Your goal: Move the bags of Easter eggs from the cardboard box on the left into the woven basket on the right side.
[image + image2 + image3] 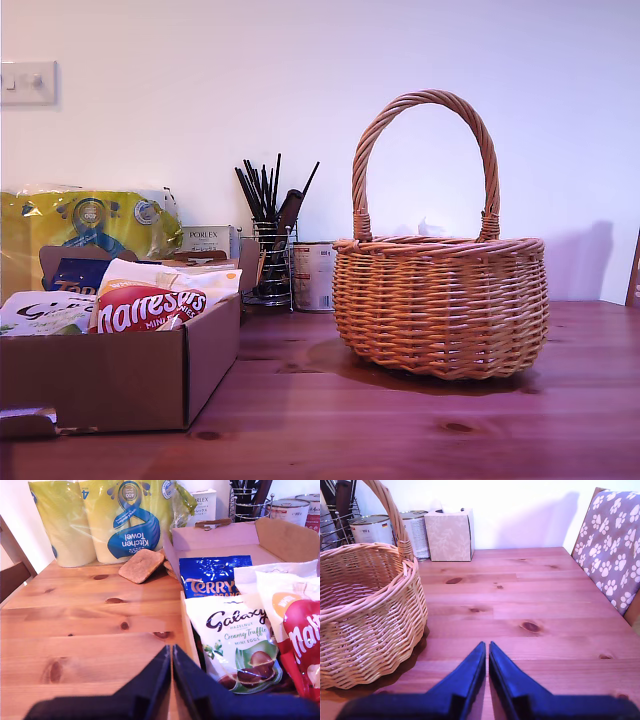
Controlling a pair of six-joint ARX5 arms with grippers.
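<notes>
Exterior view: no arms visible; cardboard box [120,375] at its left, woven basket [440,305] at its right, bare table [400,430] between. First wrist view only: Terry's bag [215,577], Galaxy bag [237,640], Maltesers bag [300,635] inside box. First gripper [171,652] closed, empty, over box edge. Second gripper [486,650] closed, empty, beside basket, above open table.

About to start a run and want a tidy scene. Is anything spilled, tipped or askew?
Nothing is spilled or tipped. The woven basket stands upright and the bags of Easter eggs lie overlapping inside the cardboard box. Only two brown square pads sit loosely stacked and crooked beside the box.
</notes>
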